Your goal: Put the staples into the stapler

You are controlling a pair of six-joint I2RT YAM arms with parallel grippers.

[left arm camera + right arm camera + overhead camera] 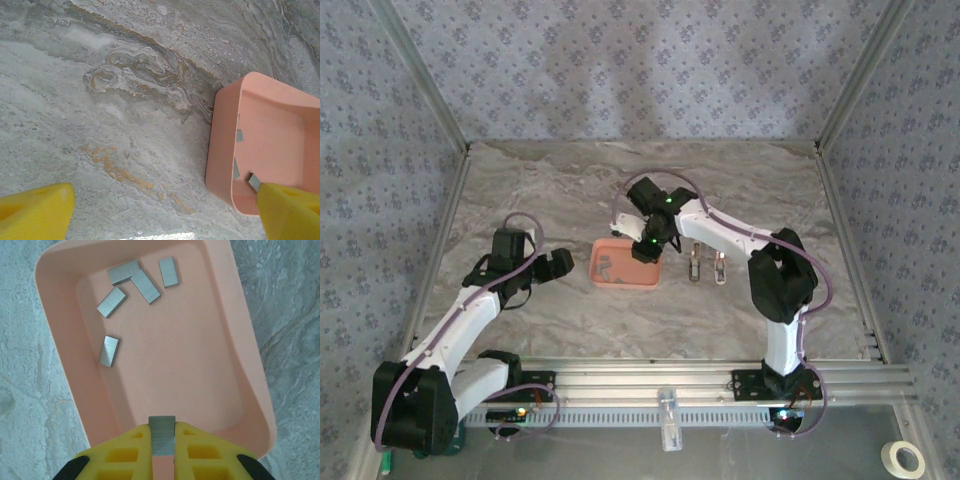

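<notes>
My right gripper hovers over the near end of the salmon-pink tray, shut on one short grey staple strip that stands upright between its yellow fingers. Several more staples lie loose at the tray's far end, and another staple strip rests near the left wall. From above, the right gripper sits at the tray's right side. The small stapler lies opened on the table just right of the tray. My left gripper is open over bare table, left of the tray.
The marble-patterned table is bounded by metal frame rails and patterned walls on three sides. A single loose staple wire lies on the table between my left fingers. A roll of tape sits off the table at bottom right.
</notes>
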